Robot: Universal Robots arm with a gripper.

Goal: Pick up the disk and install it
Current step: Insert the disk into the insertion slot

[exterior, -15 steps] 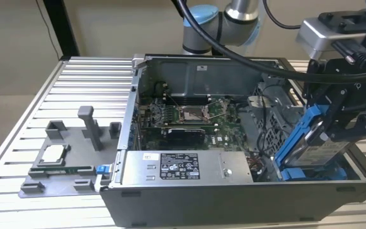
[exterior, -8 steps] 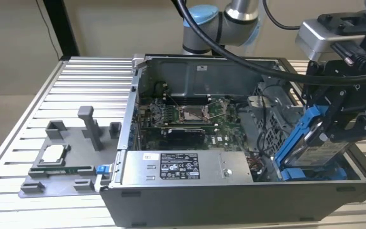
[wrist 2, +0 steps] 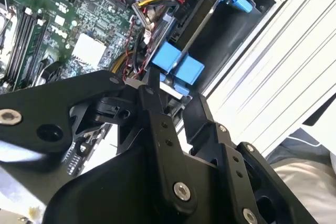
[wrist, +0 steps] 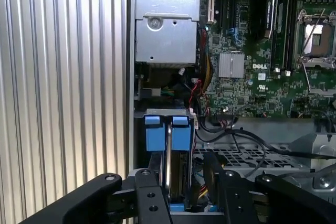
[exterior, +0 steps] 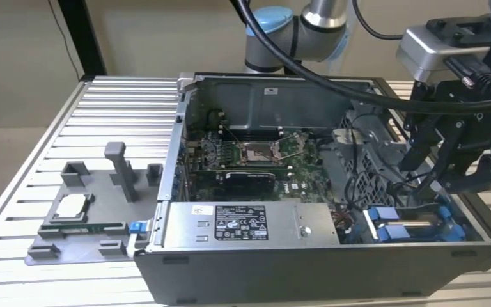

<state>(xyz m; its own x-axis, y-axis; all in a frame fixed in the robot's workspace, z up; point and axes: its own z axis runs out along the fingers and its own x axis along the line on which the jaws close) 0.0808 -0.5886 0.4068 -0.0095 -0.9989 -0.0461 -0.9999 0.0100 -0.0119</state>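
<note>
One disk in its blue carrier, standing on edge in the computer case drive bay, gripper clear above it, jaws parted, not clamped.

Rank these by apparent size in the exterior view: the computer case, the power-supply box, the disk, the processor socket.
Largest to smallest:
1. computer case
2. power-supply box
3. disk, partly hidden in its bay
4. processor socket
</note>
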